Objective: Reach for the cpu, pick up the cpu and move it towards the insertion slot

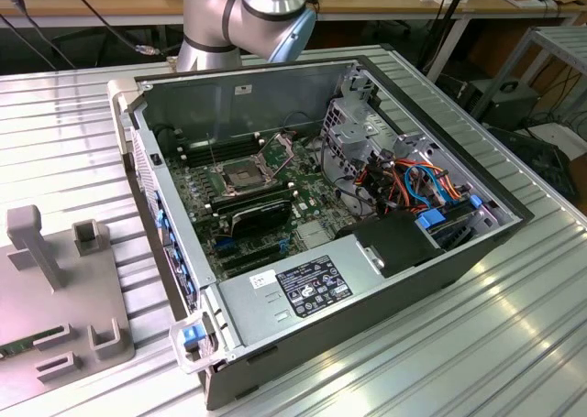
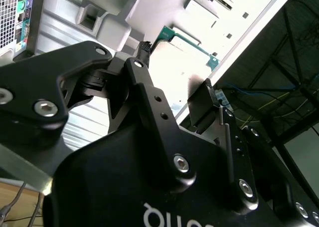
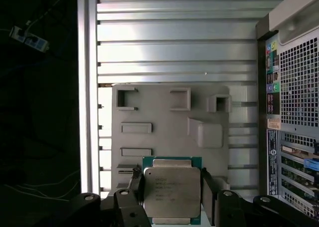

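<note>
The tool (image 3: 171, 184) grips the cpu (image 3: 172, 194) by two opposite edges above the grey plate (image 3: 164, 107); ribbed table (image 3: 174, 47) stretches beyond.

Silver-grey tubular arm (image 1: 246, 12) with a pale blue joint cap: one bent joint sits at the top edge of the exterior view, and its link leaves the frame upward.

Black two-fingered gripper (image 3: 170, 179) (image 2: 175, 70) is seen in both wrist views, pointing down away from its cameras. Its matte black metal fingers (image 3: 135, 189) (image 2: 149, 102) hang on linkage bars with silver screw heads and stand parallel, one on each side.

The jaws are closed in on two opposite edges of the cpu (image 3: 172, 194), a flat square chip with a silver face and green rim. The finger pads touch its sides, and the chip lies level between them, facing the first wrist camera.
</note>
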Controlling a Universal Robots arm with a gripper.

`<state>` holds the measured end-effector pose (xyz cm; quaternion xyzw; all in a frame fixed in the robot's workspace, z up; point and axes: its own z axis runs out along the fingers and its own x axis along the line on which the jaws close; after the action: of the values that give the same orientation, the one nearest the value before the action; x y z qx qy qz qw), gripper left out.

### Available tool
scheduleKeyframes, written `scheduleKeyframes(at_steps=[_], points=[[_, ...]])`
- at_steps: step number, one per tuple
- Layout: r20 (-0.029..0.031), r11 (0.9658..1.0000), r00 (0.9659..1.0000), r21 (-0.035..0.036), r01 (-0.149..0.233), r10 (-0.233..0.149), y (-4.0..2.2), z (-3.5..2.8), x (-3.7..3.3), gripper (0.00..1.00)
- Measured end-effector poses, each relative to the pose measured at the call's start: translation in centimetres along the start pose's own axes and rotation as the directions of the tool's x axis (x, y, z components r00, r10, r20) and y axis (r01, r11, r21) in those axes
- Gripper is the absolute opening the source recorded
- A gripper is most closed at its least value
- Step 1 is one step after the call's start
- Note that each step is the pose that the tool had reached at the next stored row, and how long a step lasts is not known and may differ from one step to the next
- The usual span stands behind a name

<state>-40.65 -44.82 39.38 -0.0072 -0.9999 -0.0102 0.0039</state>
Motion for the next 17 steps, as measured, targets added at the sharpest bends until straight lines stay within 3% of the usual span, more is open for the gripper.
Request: scheduleKeyframes(at_steps=[10, 17], points=[[0.0000, 1.0000, 1.0000, 0.0000, 0.000, 0.000, 0.01, -0.01, -1.01, 0.55], [0.0001, 1.0000, 1.0000, -0.0001, 0.000, 0.000, 0.03, -0.01, -2.17, 0.55]])
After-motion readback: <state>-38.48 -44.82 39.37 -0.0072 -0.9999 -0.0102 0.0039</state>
